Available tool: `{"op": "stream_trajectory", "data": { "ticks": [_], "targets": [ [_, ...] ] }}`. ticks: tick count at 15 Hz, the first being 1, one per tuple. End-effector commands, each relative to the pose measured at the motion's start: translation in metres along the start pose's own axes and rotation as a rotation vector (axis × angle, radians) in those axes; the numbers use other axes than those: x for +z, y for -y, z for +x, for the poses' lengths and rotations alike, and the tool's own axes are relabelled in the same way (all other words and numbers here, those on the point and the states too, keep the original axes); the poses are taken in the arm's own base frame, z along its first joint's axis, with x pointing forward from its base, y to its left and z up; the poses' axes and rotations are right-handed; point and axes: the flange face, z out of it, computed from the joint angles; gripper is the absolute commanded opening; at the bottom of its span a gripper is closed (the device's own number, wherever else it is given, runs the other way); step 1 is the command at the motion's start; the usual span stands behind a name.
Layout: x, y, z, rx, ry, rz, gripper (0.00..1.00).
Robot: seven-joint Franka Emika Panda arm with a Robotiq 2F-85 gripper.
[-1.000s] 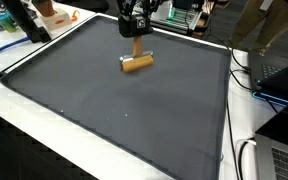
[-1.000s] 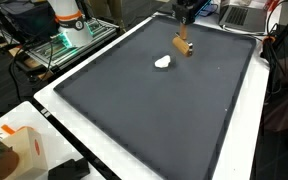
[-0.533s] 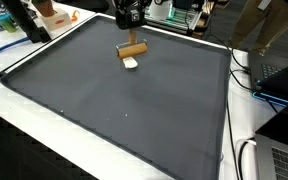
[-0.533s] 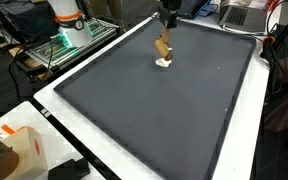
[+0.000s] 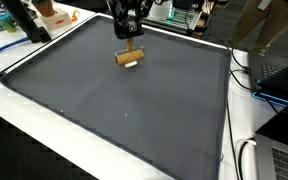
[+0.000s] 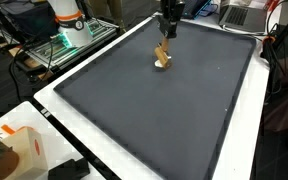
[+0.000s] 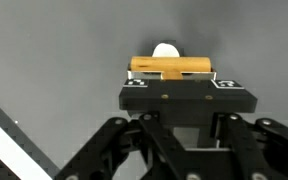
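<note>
My gripper [image 5: 130, 30] is shut on the upright handle of a T-shaped wooden tool [image 5: 130, 55], also seen in the other exterior view [image 6: 163, 52]. Its cylindrical head rests low on the dark grey mat [image 5: 124, 110] near the far edge. A small white lump [image 6: 162, 66] lies on the mat right against the head. In the wrist view the wooden head [image 7: 172, 66] lies crosswise with the white lump [image 7: 165, 49] just beyond it. A black block hides my fingertips [image 7: 184, 130] there.
A white table border [image 5: 44, 115] surrounds the mat. Orange and blue items [image 5: 44, 15] stand at a far corner. Cables and a laptop [image 5: 279, 80] lie to the side. A machine with an orange top [image 6: 69, 20] and a white box [image 6: 19, 150] stand off the mat.
The gripper carried the wooden tool sideways across the far part of the mat to the white lump, then lowered the head down against it.
</note>
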Motion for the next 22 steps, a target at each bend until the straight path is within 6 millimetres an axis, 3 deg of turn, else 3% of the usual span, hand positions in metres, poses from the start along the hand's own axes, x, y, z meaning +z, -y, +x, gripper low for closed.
{"op": "stream_trajectory", "data": {
  "ticks": [1, 8, 19, 22],
  "targets": [
    [0.013, -0.011, 0.002, 0.014, 0.026, -0.004, 0.23],
    [0.031, -0.016, -0.008, 0.045, 0.098, 0.002, 0.23],
    [0.041, -0.016, -0.007, 0.067, 0.142, -0.020, 0.23],
    [0.027, -0.017, -0.010, 0.070, 0.127, -0.011, 0.23]
  ]
}}
